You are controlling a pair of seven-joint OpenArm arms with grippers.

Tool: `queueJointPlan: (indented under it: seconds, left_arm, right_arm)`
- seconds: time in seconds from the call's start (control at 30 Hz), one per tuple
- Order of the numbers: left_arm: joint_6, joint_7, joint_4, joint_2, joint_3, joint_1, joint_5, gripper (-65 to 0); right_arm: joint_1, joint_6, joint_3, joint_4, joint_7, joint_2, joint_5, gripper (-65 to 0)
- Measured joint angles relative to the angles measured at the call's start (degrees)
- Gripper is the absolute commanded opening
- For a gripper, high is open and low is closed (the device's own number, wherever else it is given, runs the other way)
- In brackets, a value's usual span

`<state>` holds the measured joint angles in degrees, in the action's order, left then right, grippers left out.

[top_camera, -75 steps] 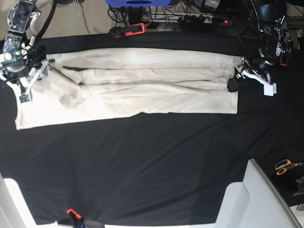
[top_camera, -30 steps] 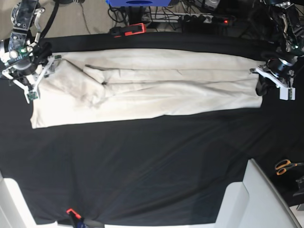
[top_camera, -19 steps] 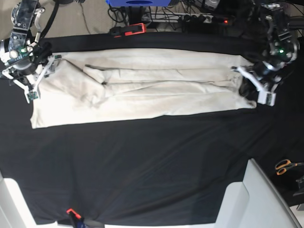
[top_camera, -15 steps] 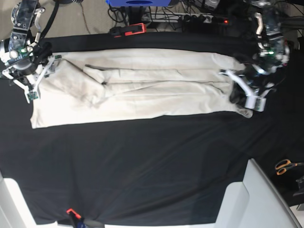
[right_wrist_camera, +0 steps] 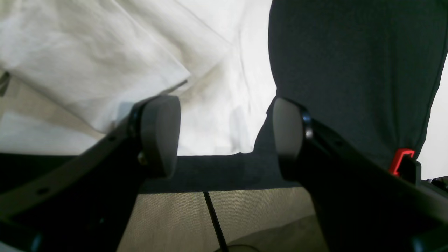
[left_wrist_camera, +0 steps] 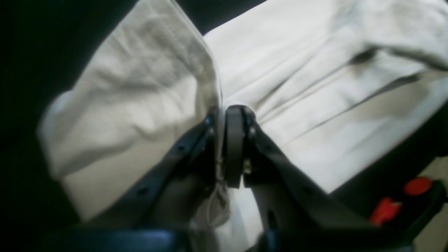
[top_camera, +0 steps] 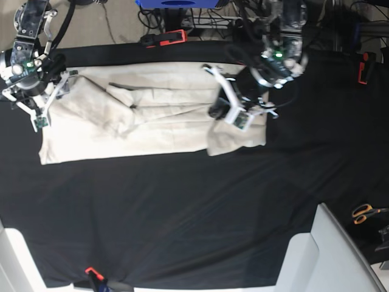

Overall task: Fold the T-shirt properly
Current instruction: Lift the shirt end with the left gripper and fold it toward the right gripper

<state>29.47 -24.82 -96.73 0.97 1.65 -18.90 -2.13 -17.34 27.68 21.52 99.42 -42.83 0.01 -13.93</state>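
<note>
T-shirt lying lengthwise left-to-right on black cloth.
Left gripper pinching its folded-over end; right gripper spread.

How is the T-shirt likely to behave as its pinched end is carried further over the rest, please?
The T-shirt is probably floppy: the flap pinched by the left hand droops and creases. It seems light, since a small pinch lifts it. It may drag or bunch on the black cloth.
</note>
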Motion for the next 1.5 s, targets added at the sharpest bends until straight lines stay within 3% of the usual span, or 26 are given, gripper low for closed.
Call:
queueJointPlan:
  seconds: [0.1,0.33,0.5,1.5]
  left_arm:
    - [-3.9,0.1,2.6,-0.5,-5.8,2.1,0.0,-65.0]
    - [-5.5,0.2,8.3,0.2,-10.1,5.9,-0.1,-65.0]
    - [-5.3,0.4,11.4,0.8,-13.1,7.6,0.0,-65.0]
    - [-5.5,0.4,18.7,3.7,-15.6,12.2,0.0,-65.0]
  right_arm:
    - [0.0,0.0,0.0,0.0,0.0,0.0,0.0,-25.4]
    - [0.0,0.0,0.0,0.0,0.0,0.0,0.0,-25.4]
    - [0.0,0.0,0.0,0.0,0.0,0.0,0.0,-25.4]
    - [0.0,0.0,0.0,0.0,0.0,0.0,0.0,-25.4]
